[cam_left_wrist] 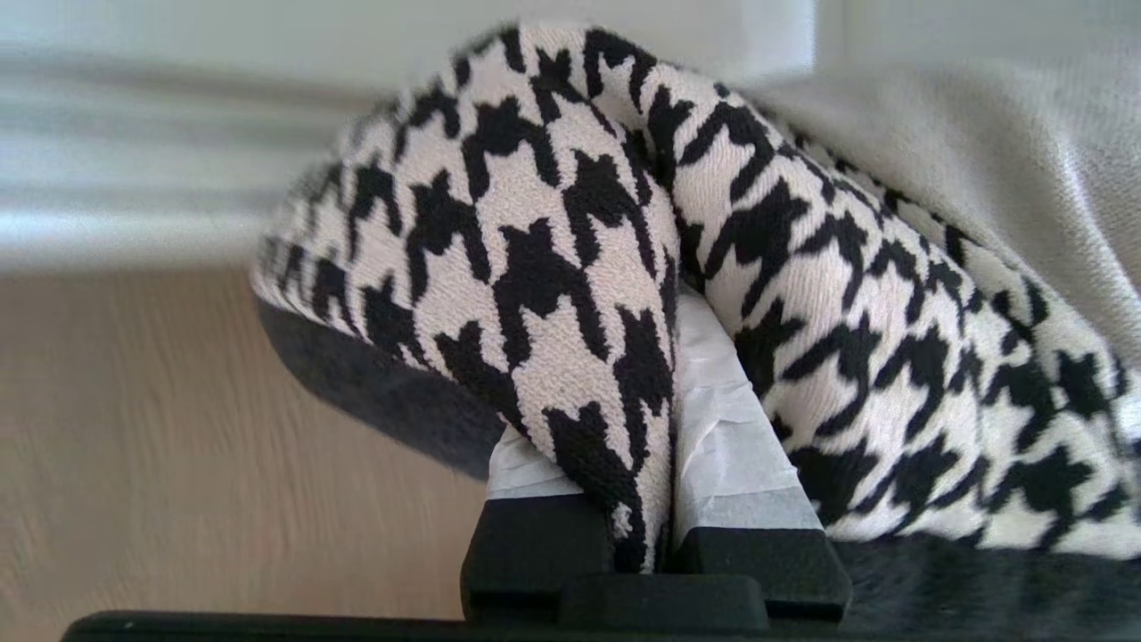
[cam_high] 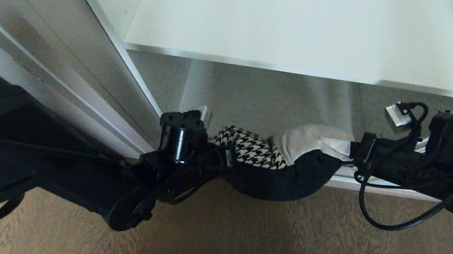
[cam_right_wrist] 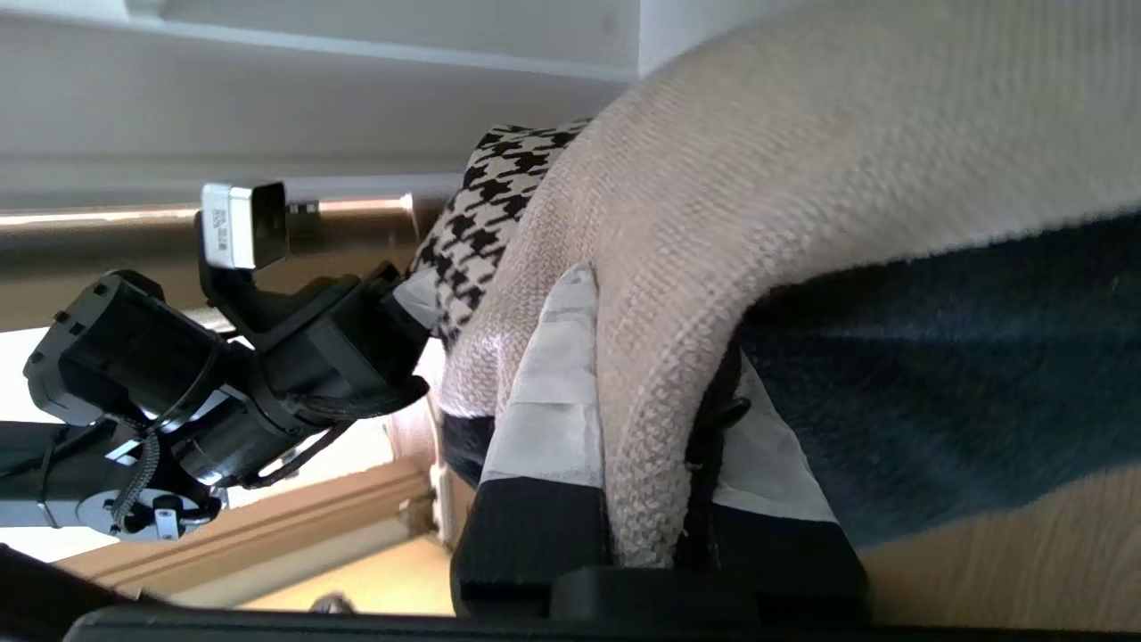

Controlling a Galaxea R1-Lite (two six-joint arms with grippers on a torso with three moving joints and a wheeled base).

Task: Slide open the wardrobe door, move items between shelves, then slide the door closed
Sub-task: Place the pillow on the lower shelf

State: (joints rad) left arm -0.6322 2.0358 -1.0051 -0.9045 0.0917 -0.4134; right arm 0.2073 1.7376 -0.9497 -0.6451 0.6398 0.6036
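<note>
Head view gives me the wardrobe from above: the sliding wardrobe door [cam_high: 63, 55] stands pushed aside on my left, so I judge the opening step done. I have the cushion [cam_high: 273, 169] slung between both arms, low down at the front lip of the bottom shelf [cam_high: 265, 101], sagging in the middle over the wood-grain floor [cam_high: 280, 249]. Above it the upper shelf [cam_high: 302, 27] shows as a bare white board.

The left gripper [cam_left_wrist: 642, 499] is clamped on a fold of the houndstooth half; in the left wrist view its taped fingers [cam_left_wrist: 731, 428] press the fabric from both sides. The right gripper [cam_right_wrist: 651, 499] pinches the cream edge the same way, with the dark underside of the cushion hanging beside it. In the right wrist view I can also see the left arm's wrist [cam_right_wrist: 223, 357] across from me, so the two grips sit at opposite ends.

As I read it, the cushion is off its board and in transit, resting on neither shelf. What remains: carry it to the other shelf, let go with both grippers, draw the arms out, and slide the door shut. Whether other items wait inside I cannot tell.
</note>
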